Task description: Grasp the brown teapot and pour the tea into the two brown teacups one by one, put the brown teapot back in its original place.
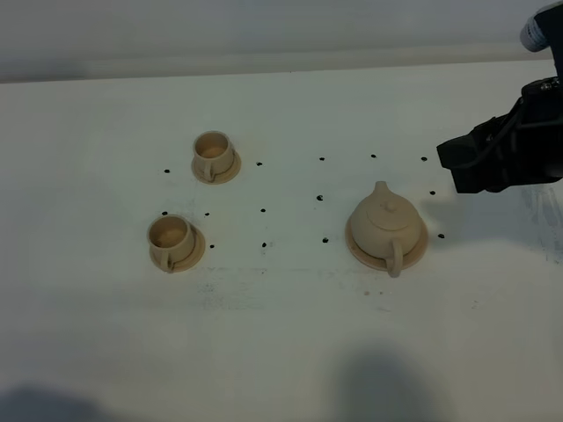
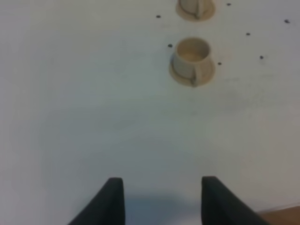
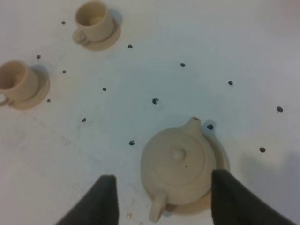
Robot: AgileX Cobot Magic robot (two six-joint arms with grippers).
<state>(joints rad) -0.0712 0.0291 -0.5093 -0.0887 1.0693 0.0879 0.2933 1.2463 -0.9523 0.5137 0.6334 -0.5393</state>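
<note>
The brown teapot [image 1: 384,224] [image 3: 178,161] sits on its flat round saucer [image 1: 420,249] [image 3: 221,161] at right of centre, spout pointing away and loop handle toward the front. The two brown teacups [image 1: 212,154] [image 1: 171,239] stand on small saucers at the left; the right wrist view [image 3: 93,18] [image 3: 16,79] and the left wrist view [image 2: 192,58] [image 2: 194,5] show them too. My right gripper [image 1: 450,165] [image 3: 164,178] hovers open above and to the right of the teapot, touching nothing. My left gripper [image 2: 162,180] is open over bare table, short of the cups.
Small black dots [image 1: 263,211] mark the white table [image 1: 281,334] between the cups and the teapot. The table's back edge meets a pale wall [image 1: 264,35]. A wooden strip [image 2: 281,215] shows past the table edge in the left wrist view.
</note>
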